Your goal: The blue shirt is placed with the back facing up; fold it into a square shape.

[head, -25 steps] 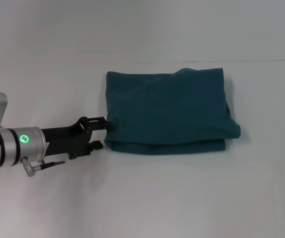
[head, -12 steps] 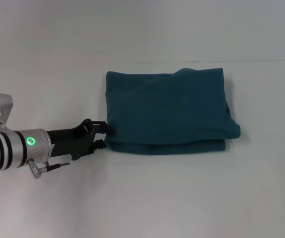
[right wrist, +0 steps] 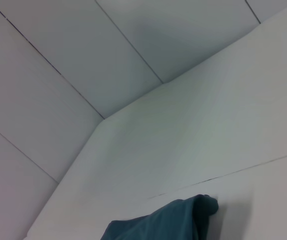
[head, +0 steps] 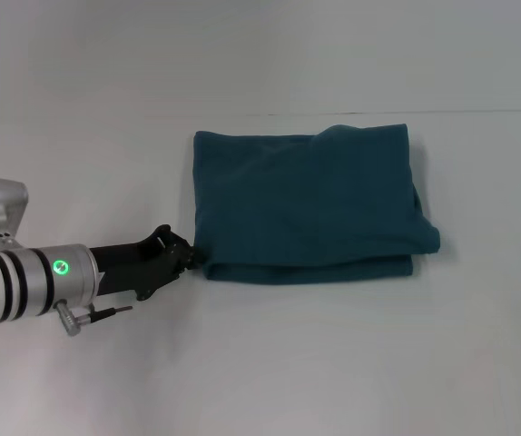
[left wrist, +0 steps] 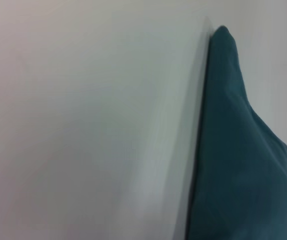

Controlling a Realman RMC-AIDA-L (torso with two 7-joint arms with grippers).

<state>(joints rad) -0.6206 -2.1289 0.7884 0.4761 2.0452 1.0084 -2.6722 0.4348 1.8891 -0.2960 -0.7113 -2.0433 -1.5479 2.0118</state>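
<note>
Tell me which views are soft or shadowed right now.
Head view: even light, sharp; left claw at the blue shirt's near-left corner. Left wrist view: soft, with a faint shadow along the shirt's edge. Right wrist view: clear, with a soft shadow on the wall.

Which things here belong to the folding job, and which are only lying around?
Belong to the job:
- blue shirt, folded into a rough square
- left gripper, at the shirt's near-left corner

Just there:
- white table; nothing else lies on it. The right gripper is out of sight.

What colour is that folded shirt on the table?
Plain dark teal-blue; the shirt shows best in the head view.
</note>
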